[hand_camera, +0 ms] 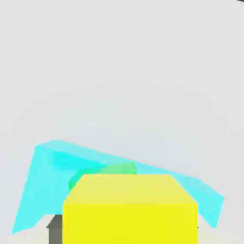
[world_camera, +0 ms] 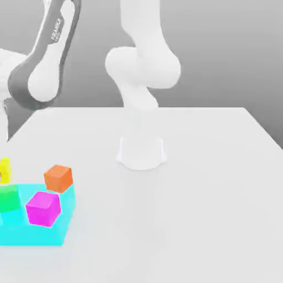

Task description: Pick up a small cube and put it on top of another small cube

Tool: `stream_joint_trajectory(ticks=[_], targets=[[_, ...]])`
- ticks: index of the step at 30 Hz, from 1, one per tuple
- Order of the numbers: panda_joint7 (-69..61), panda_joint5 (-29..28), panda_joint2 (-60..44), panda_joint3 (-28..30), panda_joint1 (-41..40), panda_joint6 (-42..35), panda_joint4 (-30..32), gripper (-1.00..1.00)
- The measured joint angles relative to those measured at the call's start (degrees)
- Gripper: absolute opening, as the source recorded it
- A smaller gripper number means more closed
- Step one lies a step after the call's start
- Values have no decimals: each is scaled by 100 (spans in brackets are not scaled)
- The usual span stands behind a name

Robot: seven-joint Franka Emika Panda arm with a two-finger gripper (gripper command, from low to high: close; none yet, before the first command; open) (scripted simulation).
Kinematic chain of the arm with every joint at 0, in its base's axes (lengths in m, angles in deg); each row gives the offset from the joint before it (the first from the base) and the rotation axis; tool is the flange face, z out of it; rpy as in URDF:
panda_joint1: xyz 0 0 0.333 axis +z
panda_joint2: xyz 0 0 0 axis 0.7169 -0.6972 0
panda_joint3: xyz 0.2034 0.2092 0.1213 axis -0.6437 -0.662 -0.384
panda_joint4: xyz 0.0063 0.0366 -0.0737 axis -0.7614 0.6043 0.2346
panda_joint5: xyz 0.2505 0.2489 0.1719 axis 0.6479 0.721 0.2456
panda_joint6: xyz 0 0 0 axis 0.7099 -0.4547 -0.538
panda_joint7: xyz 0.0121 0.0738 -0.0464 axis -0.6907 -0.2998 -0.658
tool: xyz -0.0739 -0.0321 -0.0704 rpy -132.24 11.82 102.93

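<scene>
The small yellow cube point(hand_camera: 129, 207) sits close under the hand camera, between the fingers of my gripper point(hand_camera: 126, 231), which is shut on it. A dark grey finger point(hand_camera: 54, 230) presses against one side of the cube. Beyond it lies a green cube point(hand_camera: 112, 170) on a translucent cyan slab point(hand_camera: 43, 181). At the exterior view's left edge the yellow cube point(world_camera: 4, 169) hangs just above and behind the green cube point(world_camera: 8, 198). The hand itself is cut off by that edge.
The cyan slab point(world_camera: 58, 229) lies at the front of the exterior view's left. An orange cube point(world_camera: 58, 178) and a larger magenta cube point(world_camera: 43, 208) rest on it. The arm's white base point(world_camera: 141, 152) stands mid-table. The white table point(world_camera: 210, 193) stretches to the exterior view's right.
</scene>
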Motion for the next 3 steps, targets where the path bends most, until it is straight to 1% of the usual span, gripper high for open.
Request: stream_joint_trajectory(ticks=[3], targets=[[0, 0, 0, 0, 0, 0, 0, 100]])
